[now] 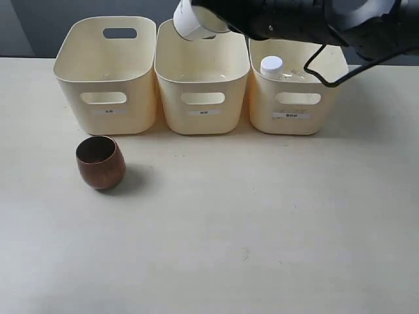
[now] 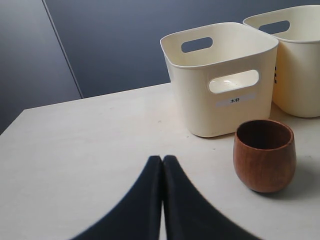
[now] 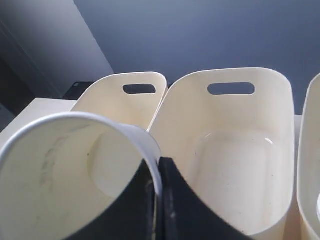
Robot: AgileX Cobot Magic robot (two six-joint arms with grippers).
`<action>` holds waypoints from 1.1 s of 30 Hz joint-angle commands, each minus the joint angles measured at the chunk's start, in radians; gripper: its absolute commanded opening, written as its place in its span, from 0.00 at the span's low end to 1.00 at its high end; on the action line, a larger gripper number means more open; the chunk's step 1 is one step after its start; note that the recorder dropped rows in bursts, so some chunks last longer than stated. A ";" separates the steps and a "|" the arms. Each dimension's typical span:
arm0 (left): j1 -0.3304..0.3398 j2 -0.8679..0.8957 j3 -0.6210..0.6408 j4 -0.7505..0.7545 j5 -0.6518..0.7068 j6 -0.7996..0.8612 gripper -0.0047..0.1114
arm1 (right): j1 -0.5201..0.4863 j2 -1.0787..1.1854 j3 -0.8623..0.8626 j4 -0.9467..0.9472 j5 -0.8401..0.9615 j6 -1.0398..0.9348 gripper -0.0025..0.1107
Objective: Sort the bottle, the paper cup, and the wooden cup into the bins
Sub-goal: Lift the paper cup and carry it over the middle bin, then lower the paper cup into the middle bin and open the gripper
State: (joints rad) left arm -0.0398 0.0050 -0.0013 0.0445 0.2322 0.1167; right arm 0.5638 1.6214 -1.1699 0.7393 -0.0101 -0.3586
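Left wrist view, nearest first: the left gripper (image 2: pixel 162 160) has its two dark fingers pressed flat together with nothing between them, over the pale table (image 2: pixel 90 140). Just beyond stands the wooden cup (image 2: pixel 264 155), upright and hollow, apart from the left bin (image 2: pixel 200 110) behind it. Only this view shows dark characters on that bin's small front label (image 2: pixel 234 100).

The right wrist view shows the grip that the others hide. The right gripper (image 3: pixel 159 167) is clamped on the paper cup (image 3: pixel 75 175), and the cup's rim runs down between its fingers. The cup's mouth faces the camera and it holds nothing. Past it the middle bin (image 3: pixel 270 110) lies open and empty.

The exterior view shows all three tubs in a row across the upper frame. The wooden cup sits at centre left, in front of the left bin. The paper cup hangs tilted at top centre, above the middle bin. In the right bin (image 1: pixel 262 104), upper right, stands the bottle (image 1: pixel 272 65), white cap up.
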 commanded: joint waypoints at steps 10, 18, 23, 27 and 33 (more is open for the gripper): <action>-0.003 -0.005 0.001 -0.001 -0.001 -0.002 0.04 | -0.005 0.134 -0.009 0.035 -0.181 0.001 0.02; -0.003 -0.005 0.001 -0.001 -0.001 -0.002 0.04 | -0.005 0.221 -0.093 0.035 -0.169 -0.004 0.02; -0.003 -0.005 0.001 -0.001 -0.001 -0.002 0.04 | -0.005 0.258 -0.126 0.029 -0.188 -0.006 0.02; -0.003 -0.005 0.001 -0.001 -0.001 -0.002 0.04 | -0.005 0.274 -0.135 -0.039 -0.200 -0.008 0.02; -0.003 -0.005 0.001 -0.001 -0.001 -0.002 0.04 | -0.005 0.278 -0.135 -0.066 -0.202 -0.053 0.02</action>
State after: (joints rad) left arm -0.0398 0.0050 -0.0013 0.0445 0.2322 0.1167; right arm 0.5638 1.8983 -1.2973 0.6917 -0.1999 -0.3769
